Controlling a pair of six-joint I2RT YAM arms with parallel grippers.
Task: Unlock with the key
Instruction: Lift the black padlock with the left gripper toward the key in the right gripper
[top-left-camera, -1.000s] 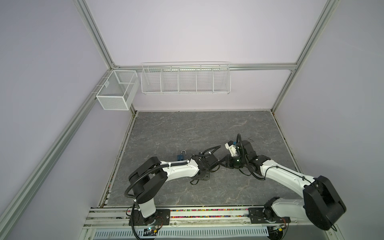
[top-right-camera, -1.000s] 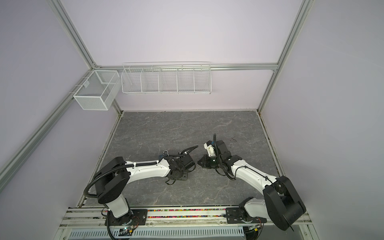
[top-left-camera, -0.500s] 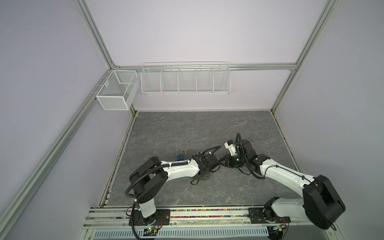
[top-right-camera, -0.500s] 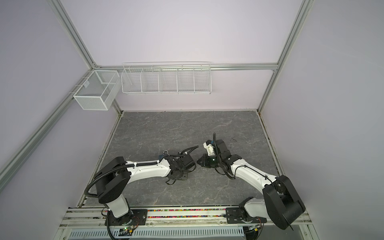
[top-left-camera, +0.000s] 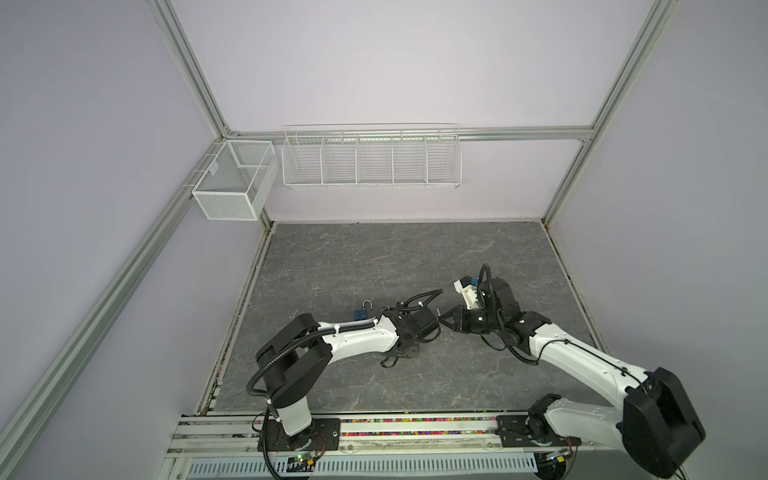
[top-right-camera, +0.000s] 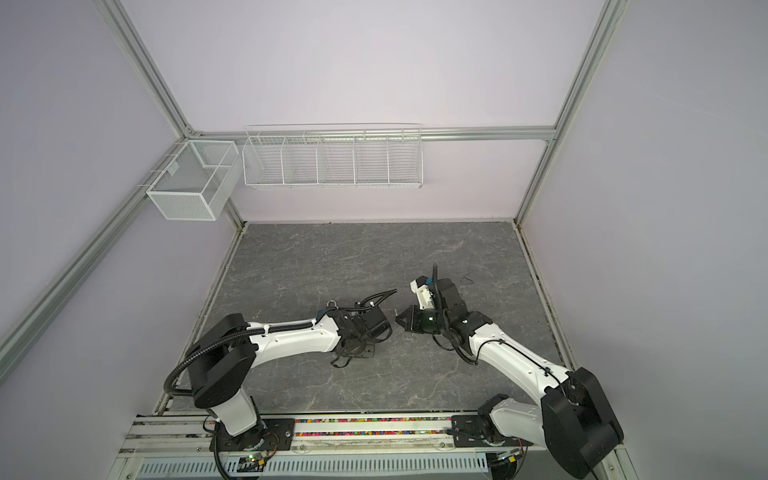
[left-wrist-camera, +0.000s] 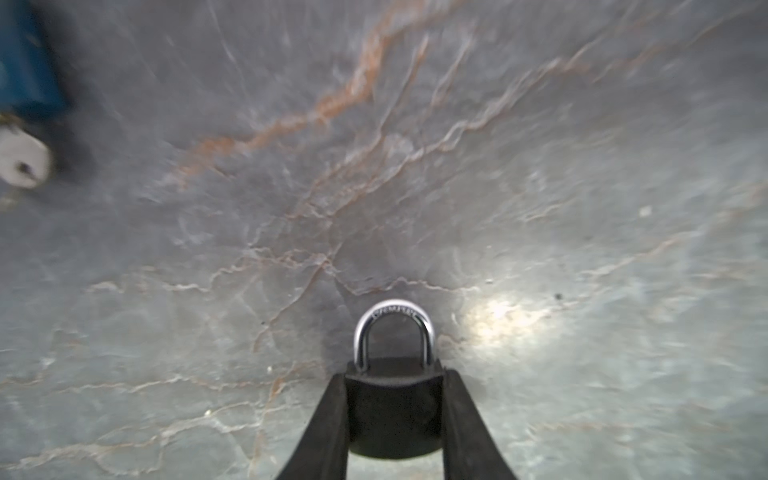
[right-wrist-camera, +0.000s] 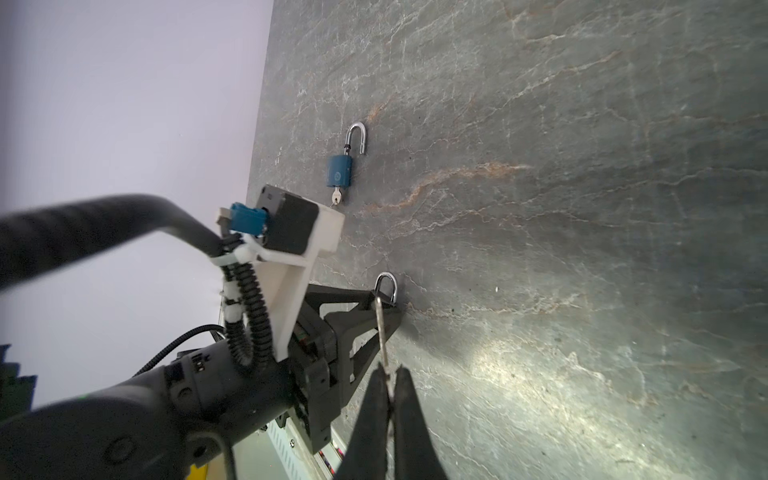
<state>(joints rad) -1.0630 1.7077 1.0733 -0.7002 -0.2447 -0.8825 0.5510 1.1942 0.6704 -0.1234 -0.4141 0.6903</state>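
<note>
A black padlock (left-wrist-camera: 392, 411) with a closed silver shackle (left-wrist-camera: 394, 328) sits between the fingers of my left gripper (left-wrist-camera: 394, 376), which is shut on its body. The shackle points level toward the back of the table, close above it. My right gripper (right-wrist-camera: 388, 370) is shut on a thin silver key (right-wrist-camera: 382, 332). The key's tip is well above and to the right of the black padlock (right-wrist-camera: 386, 286), not touching it. In a top view the right gripper (top-left-camera: 442, 323) points left at the left wrist.
A blue padlock (right-wrist-camera: 340, 171) lies on the grey table (top-left-camera: 374, 257) left of both grippers, shackle open and a key in it; it also shows as the blue padlock (top-left-camera: 360, 313) in a top view. A wire rack (top-left-camera: 371, 160) and mesh box (top-left-camera: 232, 183) hang on the walls.
My left jaws have drawn in onto the black padlock. Both arms stay in nearly the same pose at the middle of the table, with the right gripper raised slightly.
</note>
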